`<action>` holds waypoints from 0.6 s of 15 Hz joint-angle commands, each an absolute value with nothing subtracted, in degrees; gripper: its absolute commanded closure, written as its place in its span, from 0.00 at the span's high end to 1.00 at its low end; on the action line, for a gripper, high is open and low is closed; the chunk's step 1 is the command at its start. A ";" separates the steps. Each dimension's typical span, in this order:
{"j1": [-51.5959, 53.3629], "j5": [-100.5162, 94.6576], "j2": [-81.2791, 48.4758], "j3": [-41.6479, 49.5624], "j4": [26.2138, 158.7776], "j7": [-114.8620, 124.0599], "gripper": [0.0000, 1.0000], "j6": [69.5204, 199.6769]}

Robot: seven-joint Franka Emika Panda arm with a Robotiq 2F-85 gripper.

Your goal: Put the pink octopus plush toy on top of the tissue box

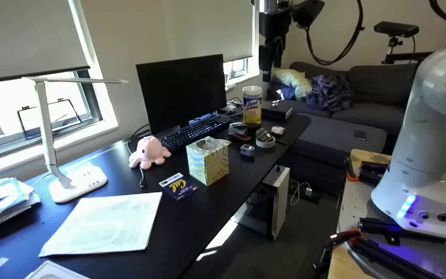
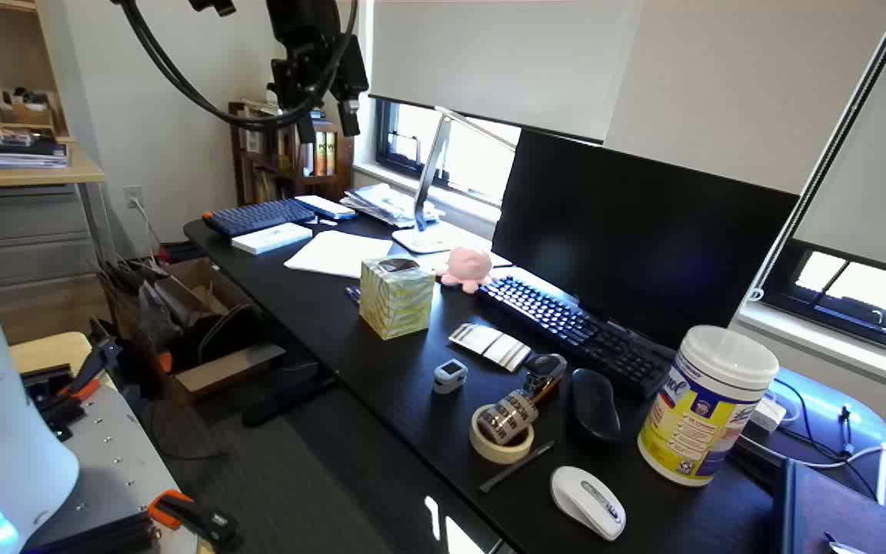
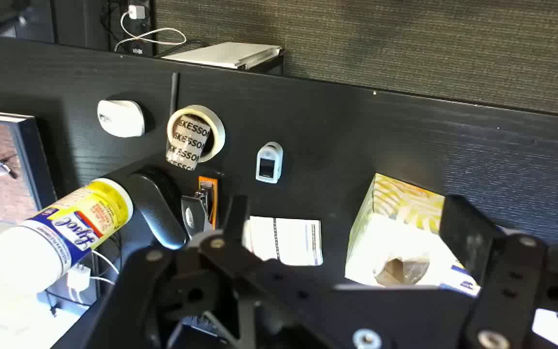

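The pink octopus plush toy sits on the black desk beside the keyboard; an exterior view shows it behind the tissue box. It is out of view in the wrist view. The tissue box stands upright on the desk, yellow-green with an opening in its pale top; it also shows in an exterior view. In the wrist view the tissue box is partly hidden by a finger. My gripper is open and empty, high above the desk in both exterior views.
A monitor and keyboard stand along the desk's back. A Lysol canister, tape roll, white mouse and oximeter lie toward one end. A lamp, papers and a Cal card are on the other side.
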State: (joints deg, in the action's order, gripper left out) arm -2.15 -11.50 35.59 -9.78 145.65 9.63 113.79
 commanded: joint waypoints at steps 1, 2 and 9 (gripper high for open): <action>-1.06 -12.08 35.46 -8.87 145.51 10.16 1.00 113.52; -0.67 -11.42 33.89 -8.10 144.35 9.02 1.00 115.27; 0.30 -6.92 13.98 -6.04 130.89 8.66 1.00 129.36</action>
State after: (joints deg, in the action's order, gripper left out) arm -1.12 -10.30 25.20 -7.51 138.95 9.60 125.32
